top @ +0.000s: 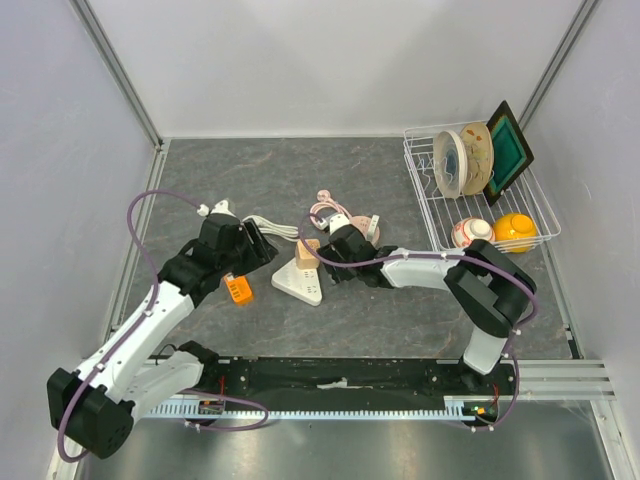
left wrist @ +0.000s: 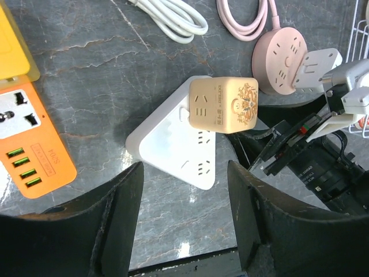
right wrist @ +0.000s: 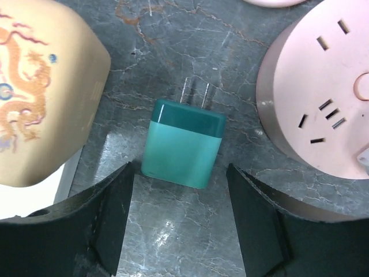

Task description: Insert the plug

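Insertion is not yet begun: the teal plug (right wrist: 184,144) lies ungrasped on the desk (right wrist: 173,34) between the open right claw (right wrist: 180,176), and the left claw (left wrist: 184,173) hovers open too.

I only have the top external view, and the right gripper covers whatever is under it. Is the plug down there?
Observer: Yes. The right wrist view shows a teal plug lying flat on the table, between the open jaws of the right gripper and not touched by them.
Operator: Which way do its prongs face?
Observer: Its two flat prongs point away from the wrist, into the gap between the beige cube adapter and the pink round socket.
Operator: And the left gripper?
Observer: In the left wrist view the left gripper is open and holds nothing. It hangs over the white triangular strip, which shows free sockets beside the cube.
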`<act>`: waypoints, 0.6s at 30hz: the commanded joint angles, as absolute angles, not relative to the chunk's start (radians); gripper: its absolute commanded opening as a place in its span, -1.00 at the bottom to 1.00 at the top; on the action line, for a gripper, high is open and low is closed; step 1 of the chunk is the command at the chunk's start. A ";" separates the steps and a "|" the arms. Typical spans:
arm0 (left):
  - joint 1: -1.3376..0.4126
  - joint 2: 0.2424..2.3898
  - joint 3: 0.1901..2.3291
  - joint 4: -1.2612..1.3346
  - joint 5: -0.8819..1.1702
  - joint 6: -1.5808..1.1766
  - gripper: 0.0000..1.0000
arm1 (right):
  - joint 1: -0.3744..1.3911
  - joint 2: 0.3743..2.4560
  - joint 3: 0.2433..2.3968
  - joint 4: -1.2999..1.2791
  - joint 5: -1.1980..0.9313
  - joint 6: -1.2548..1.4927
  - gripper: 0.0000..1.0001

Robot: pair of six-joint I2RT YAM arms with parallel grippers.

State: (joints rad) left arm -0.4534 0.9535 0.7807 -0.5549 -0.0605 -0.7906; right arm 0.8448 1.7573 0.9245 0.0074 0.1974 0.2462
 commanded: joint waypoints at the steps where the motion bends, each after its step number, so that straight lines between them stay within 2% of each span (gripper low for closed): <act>1: -0.448 0.908 0.815 -0.594 -0.095 -0.773 0.33 | 0.858 1.776 0.963 0.029 0.242 0.232 0.36; 3: -0.448 0.899 0.813 -0.601 -0.091 -0.776 0.33 | 0.857 1.773 0.960 0.029 0.245 0.230 0.16; 4: -0.448 0.894 0.813 -0.603 -0.087 -0.778 0.33 | 0.857 1.764 0.951 0.034 0.247 0.233 -0.11; 6: -0.448 0.882 0.813 -0.607 -0.075 -0.779 0.33 | 0.858 1.732 0.933 0.047 0.247 0.232 -0.34; 7: -0.448 0.877 0.813 -0.607 -0.069 -0.779 0.33 | 0.859 1.720 0.914 0.058 0.247 0.232 -0.52; 10: -0.448 0.867 0.811 -0.607 -0.035 -0.784 0.33 | 0.859 1.657 0.887 0.048 0.227 0.224 -0.74; 15: -0.448 0.867 0.810 -0.600 0.023 -0.799 0.34 | 0.864 1.520 0.830 0.038 0.225 0.225 -0.84; 18: -0.449 0.859 0.805 -0.597 0.020 -0.801 0.34 | 0.864 1.512 0.828 0.034 0.255 0.238 -0.46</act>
State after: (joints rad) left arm -0.4526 0.8795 0.7807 -0.6006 -0.0105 -0.7918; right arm 0.8585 1.5543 0.8352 0.0162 0.2241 0.2325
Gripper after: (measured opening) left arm 0.667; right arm 0.169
